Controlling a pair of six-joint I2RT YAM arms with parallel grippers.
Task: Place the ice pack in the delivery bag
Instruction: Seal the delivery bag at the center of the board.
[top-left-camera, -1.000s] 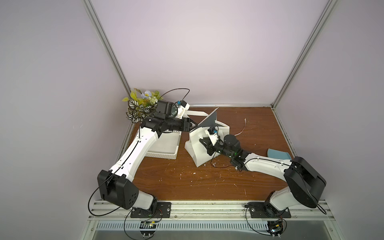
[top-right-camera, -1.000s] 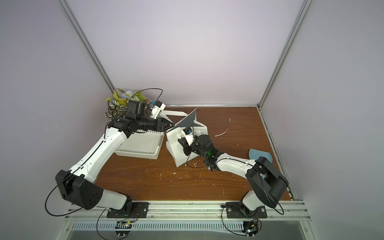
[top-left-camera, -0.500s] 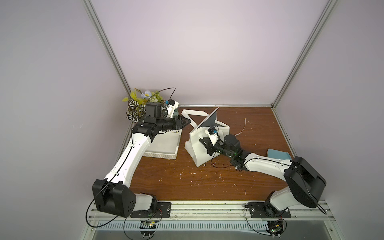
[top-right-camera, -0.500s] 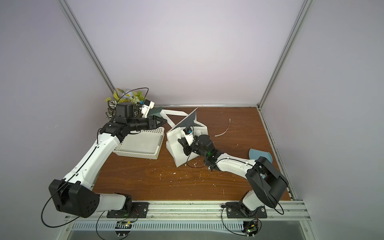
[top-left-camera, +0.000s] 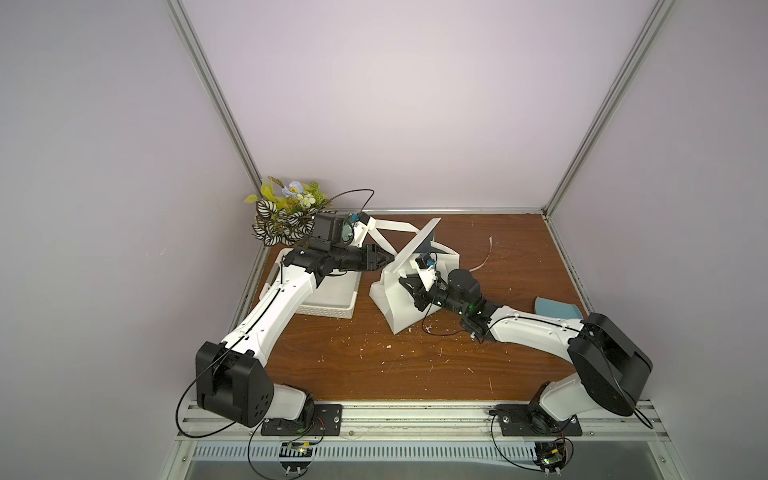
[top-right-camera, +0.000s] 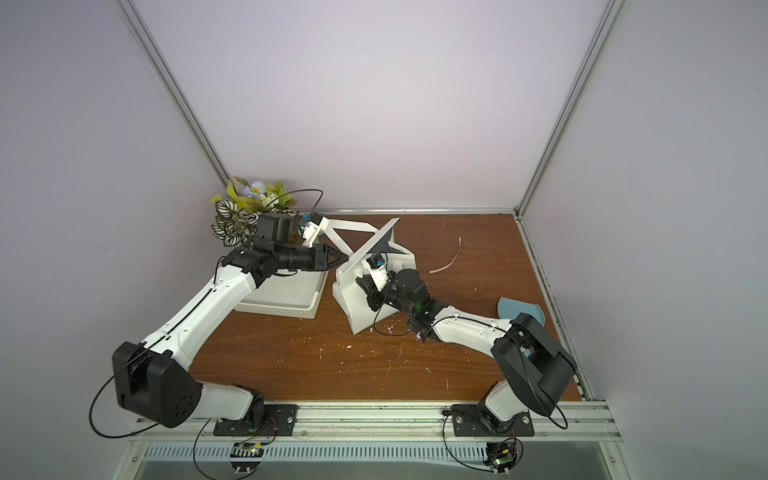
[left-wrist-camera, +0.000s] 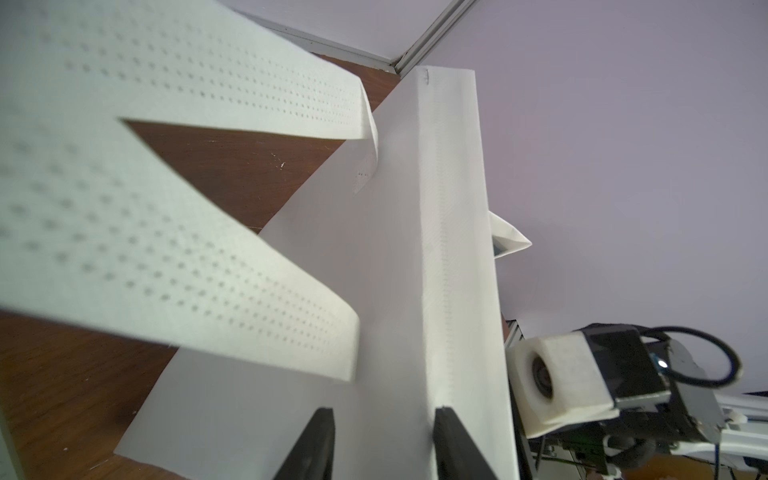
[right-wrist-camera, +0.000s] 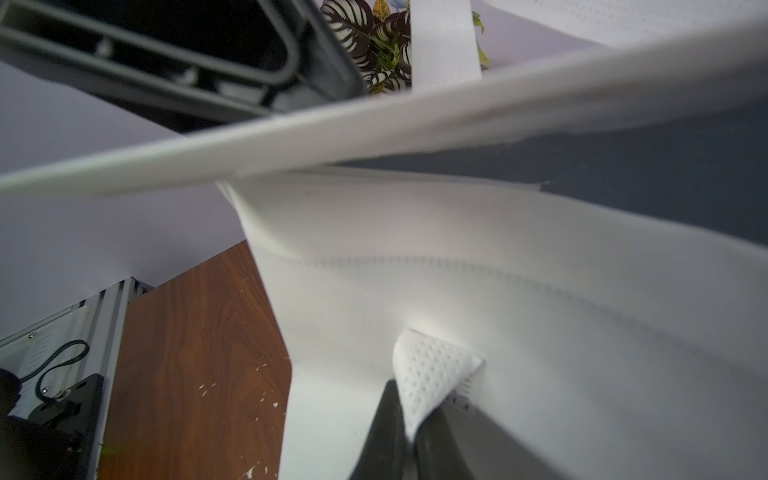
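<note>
The delivery bag is a white tote in the middle of the table, with its flap raised on edge. My left gripper is at the flap's lower end, jaws apart, with the white flap right in front of them. My right gripper is shut on a fold of a perforated white bag handle at the bag's near side. The second handle loop hangs close across the left wrist view. The ice pack is out of view.
A white perforated basket sits left of the bag, under my left arm. A potted plant fills the back-left corner. A light-blue object lies at the right edge and a thin white strip behind the bag.
My left arm drew back toward the plant, then came forward again to the bag's flap, its jaws narrowing. The right arm and the bag have kept still.
</note>
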